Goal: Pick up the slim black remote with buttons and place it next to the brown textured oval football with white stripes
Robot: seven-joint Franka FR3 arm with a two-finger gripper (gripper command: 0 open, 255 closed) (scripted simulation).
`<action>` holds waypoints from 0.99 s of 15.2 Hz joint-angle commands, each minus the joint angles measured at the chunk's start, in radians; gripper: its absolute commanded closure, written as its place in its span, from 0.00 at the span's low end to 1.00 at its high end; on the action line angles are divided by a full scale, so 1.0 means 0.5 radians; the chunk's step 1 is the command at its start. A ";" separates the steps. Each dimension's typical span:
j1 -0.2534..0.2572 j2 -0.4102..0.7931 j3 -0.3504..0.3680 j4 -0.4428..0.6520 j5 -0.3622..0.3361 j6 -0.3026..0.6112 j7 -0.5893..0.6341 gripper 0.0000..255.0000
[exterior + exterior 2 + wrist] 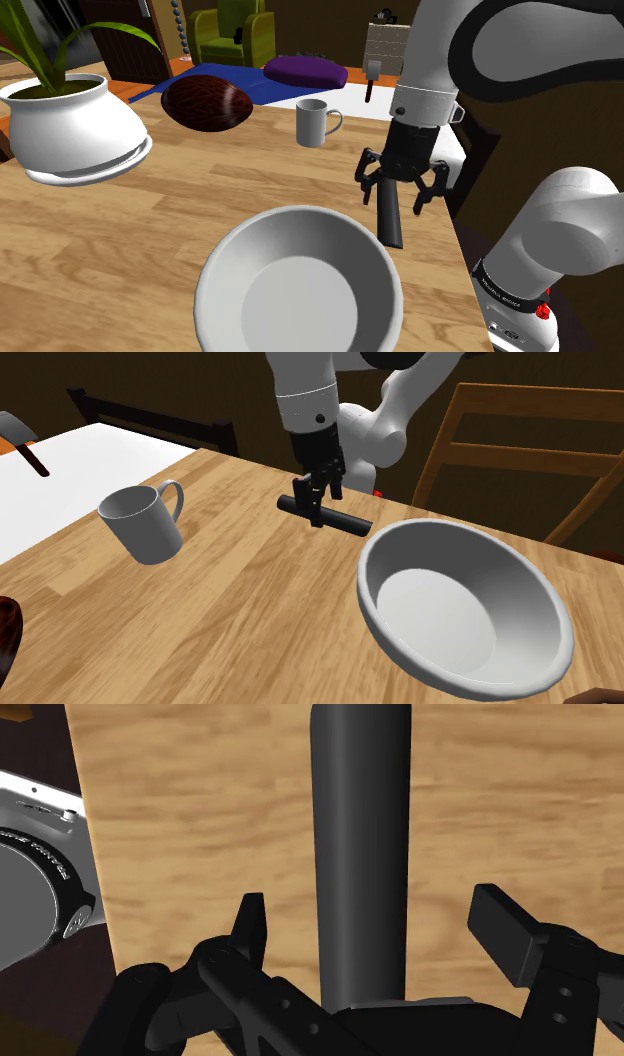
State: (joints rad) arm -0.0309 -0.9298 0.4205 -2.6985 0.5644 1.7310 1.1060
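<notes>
Three vessels are seen on the wooden table (120, 240): a pot (75, 135) holding a green plant (48, 72), a grey mug (313, 124) and a wide bowl (215, 265). Just beside the bowl, near the table's edge, the black remote (389, 220) is seen lying flat, straddled by the gripper (394, 200), whose fingers (505, 929) are spread apart, seemingly not touching it. The brown football (205, 102) is found well apart, beyond the mug.

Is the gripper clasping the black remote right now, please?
No, in the wrist view the gripper has its fingers apart, with gaps either side of the remote.
</notes>
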 commanded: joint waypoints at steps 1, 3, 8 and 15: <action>0.009 -0.001 0.020 -0.031 0.021 0.034 0.000 0.00; 0.009 -0.001 0.020 -0.031 0.021 0.034 0.000 0.00; 0.009 -0.001 0.020 -0.030 0.021 0.033 0.000 0.00; 0.010 -0.007 0.016 -0.033 0.019 0.029 -0.001 1.00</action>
State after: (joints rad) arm -0.0258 -0.9369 0.4252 -2.7077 0.5722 1.7410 1.1063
